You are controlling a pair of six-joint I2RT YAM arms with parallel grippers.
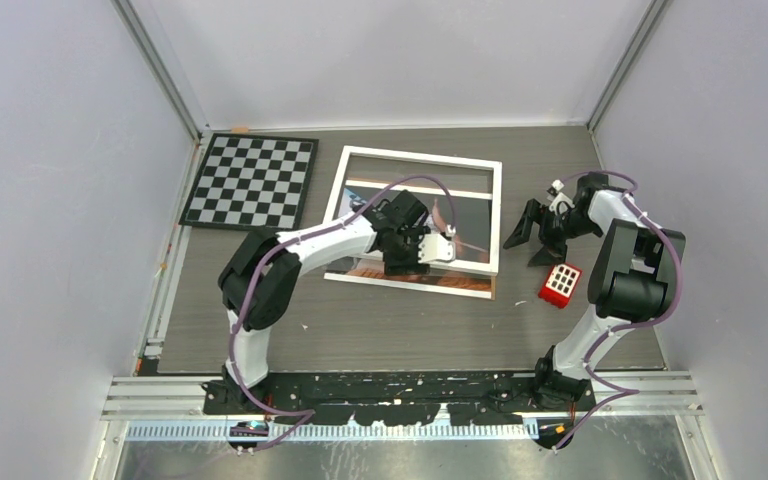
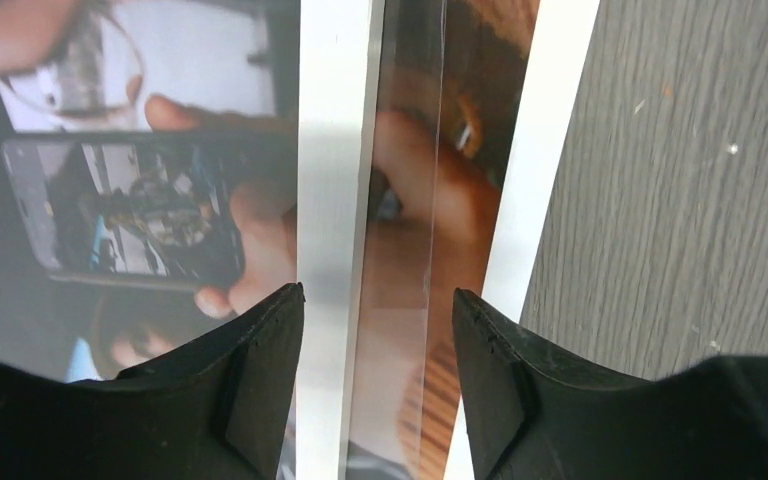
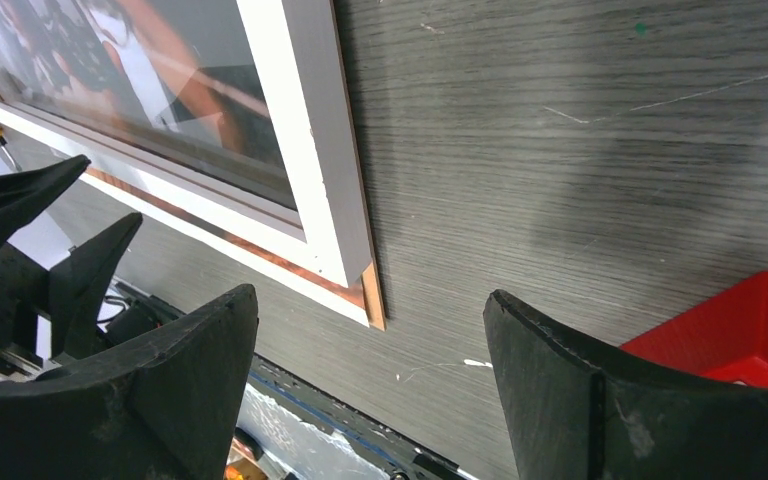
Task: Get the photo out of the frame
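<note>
Two arms reach over the table [image 1: 380, 330] in front of you, and the frame [image 1: 420, 155] lies flat toward the far edge, about midway between the left and right edges. Your left gripper [image 1: 401, 266] hangs over the frame's near bar with its jaws partly apart. In the left wrist view the gripper [image 2: 378, 295] straddles that white bar [image 2: 335, 200] and grips nothing; you cannot tell whether the fingertips touch the surface. The photo [image 1: 465, 215] sits inside the frame, shifted toward the near edge, so bare table shows through the far part of the opening. A strip of the print, under a clear sheet and edged in white, pokes out past the near bar. In the left wrist view the photo [image 2: 160, 220] shows a hand holding a phone. Your right gripper [image 1: 522, 250] hovers just beside the frame's right side, jaws wide and empty. From the right wrist you see that gripper [image 3: 370, 295] over bare table, with the frame's near right corner [image 3: 310, 130] close by. A red block [image 1: 560, 284] lies near the right arm, and a checkerboard [image 1: 250, 180] fills the far left corner.
</note>
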